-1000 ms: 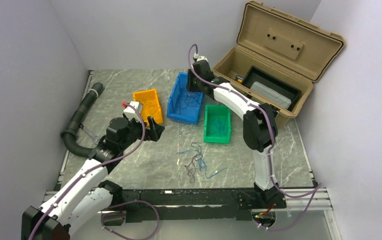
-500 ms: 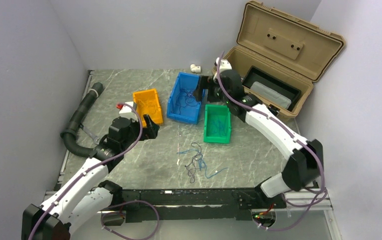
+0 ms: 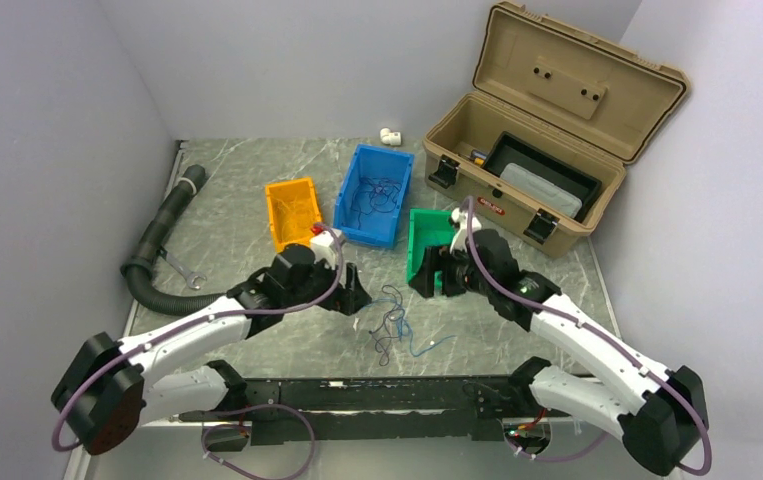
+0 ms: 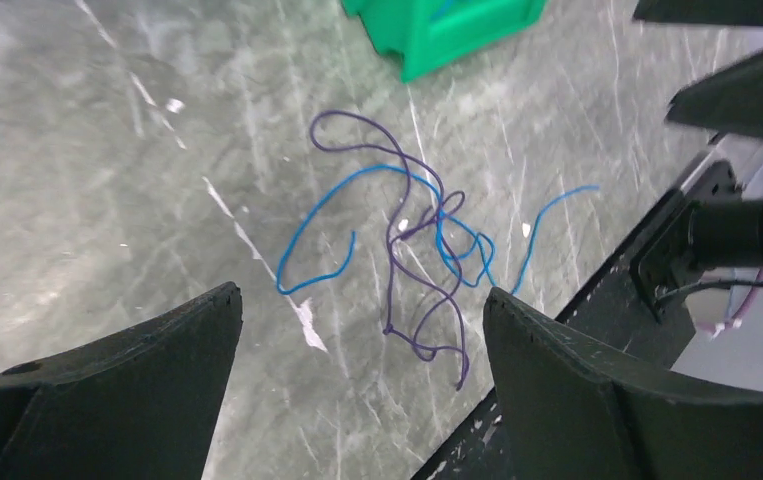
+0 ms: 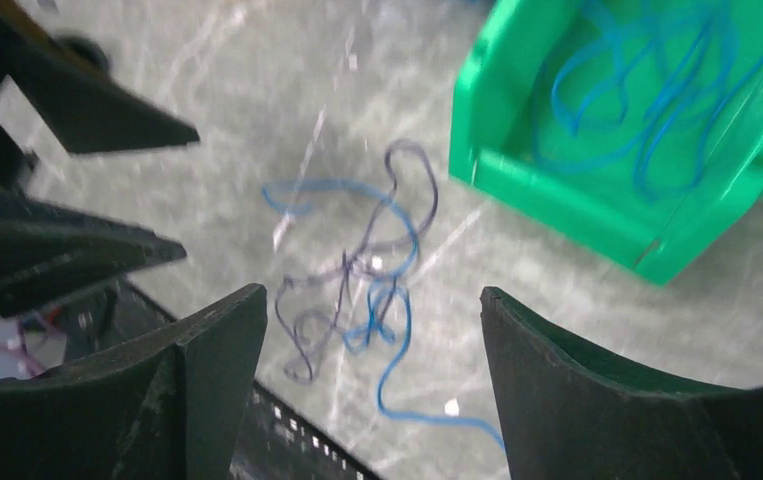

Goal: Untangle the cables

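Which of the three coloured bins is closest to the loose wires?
The green plastic bin, beside the tangled cables; the orange bin and blue bin sit farther back.

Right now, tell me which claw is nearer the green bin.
Right. The right claw hovers at the near left corner of the green bin. The left claw is farther left, by the left edge of the loose cables.

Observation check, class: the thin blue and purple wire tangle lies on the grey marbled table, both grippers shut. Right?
No: the wrist views show the left gripper and right gripper open; the blue and purple wire tangle lies on the grey table.
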Controlling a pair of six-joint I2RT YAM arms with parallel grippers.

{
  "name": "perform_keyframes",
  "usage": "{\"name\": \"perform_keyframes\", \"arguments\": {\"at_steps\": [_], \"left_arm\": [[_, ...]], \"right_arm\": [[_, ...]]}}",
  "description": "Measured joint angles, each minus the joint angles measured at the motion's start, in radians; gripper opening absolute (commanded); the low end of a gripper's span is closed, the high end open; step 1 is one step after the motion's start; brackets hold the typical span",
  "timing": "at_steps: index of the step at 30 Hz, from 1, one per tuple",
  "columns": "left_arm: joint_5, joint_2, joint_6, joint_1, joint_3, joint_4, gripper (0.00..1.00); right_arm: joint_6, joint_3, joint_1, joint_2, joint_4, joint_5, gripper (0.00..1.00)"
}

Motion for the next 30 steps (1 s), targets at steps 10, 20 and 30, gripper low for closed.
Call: {"name": "perform_keyframes", "arguments": {"at_steps": [10,20,30], "left_arm": [[0.030,0.122,0.000,-0.085,0.035,0.003,0.88],[0.031,0.092,0.010,-0.092,0.058,-0.038,0.82],[-0.004,0.042,-0.103,-0.195,-0.007,-0.051,0.77]], "right_arm": [[0.070,-0.196,0.180,-0.046,-0.017,-0.047,0.61],[0.084,-0.196,0.282,0.156,0.098,0.008,0.57],[0.100,-0.196,0.320,0.229,0.170,0.076,0.12]]}}
